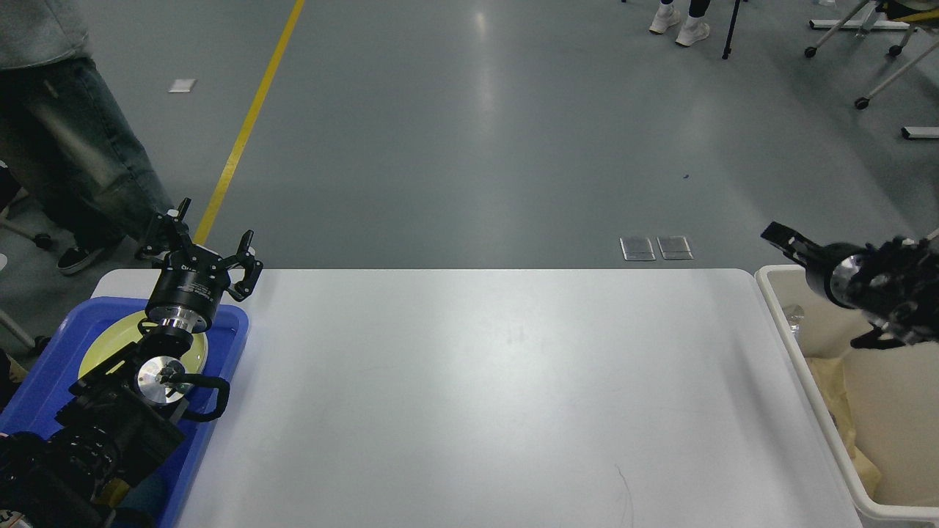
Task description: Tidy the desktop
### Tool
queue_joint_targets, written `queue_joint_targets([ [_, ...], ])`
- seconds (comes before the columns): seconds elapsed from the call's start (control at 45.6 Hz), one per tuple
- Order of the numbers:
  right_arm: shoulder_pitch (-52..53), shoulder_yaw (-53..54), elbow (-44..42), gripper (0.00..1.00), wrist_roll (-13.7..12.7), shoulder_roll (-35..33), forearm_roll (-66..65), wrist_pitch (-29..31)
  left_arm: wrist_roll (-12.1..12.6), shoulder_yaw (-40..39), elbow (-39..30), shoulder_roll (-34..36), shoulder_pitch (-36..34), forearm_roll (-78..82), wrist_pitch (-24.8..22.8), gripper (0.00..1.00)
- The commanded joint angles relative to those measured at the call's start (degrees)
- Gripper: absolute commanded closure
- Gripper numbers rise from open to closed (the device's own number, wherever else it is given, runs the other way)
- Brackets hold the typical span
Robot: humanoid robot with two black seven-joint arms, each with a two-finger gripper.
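The white desktop (477, 381) fills the middle of the head view and nothing lies on it. My left gripper (209, 240) is open and empty, held above the table's far left corner, just past the blue tray (44, 381). My right gripper (782, 239) is raised above the far left corner of the beige bin (814, 381). It is dark and blurred, so its fingers cannot be told apart. It seems to hold nothing.
A yellow-green plate (110, 341) lies in the blue tray, partly hidden by my left arm. Brown paper (829, 389) and a clear plastic piece (796, 319) lie in the bin. A person in jeans (73, 161) stands at the far left.
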Motion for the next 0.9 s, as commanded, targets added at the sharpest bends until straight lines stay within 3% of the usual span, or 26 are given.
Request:
queue_joint_targets([
  [0.0, 7.64, 0.93, 3.87, 0.00, 0.01, -0.08, 0.18, -0.14, 0.00, 0.00, 0.02, 0.00, 0.08, 0.00, -0.02, 0.04],
  [0.153, 6.68, 15.93, 3.87, 0.00, -0.08, 0.27, 0.88, -0.32, 0.00, 0.00, 0.02, 0.00, -0.01, 0.00, 0.07, 0.04],
  [0.438, -8.79, 50.83, 3.17, 0.00, 0.18, 6.34, 6.68, -0.32, -0.09, 0.00, 0.02, 0.00, 0.08, 0.00, 0.16, 0.04],
  [0.877, -19.33, 71.32, 3.61, 0.00, 0.62, 13.63, 18.36, -0.06, 0.00, -0.09, 0.02, 0.00, 0.08, 0.00, 0.16, 0.04],
])
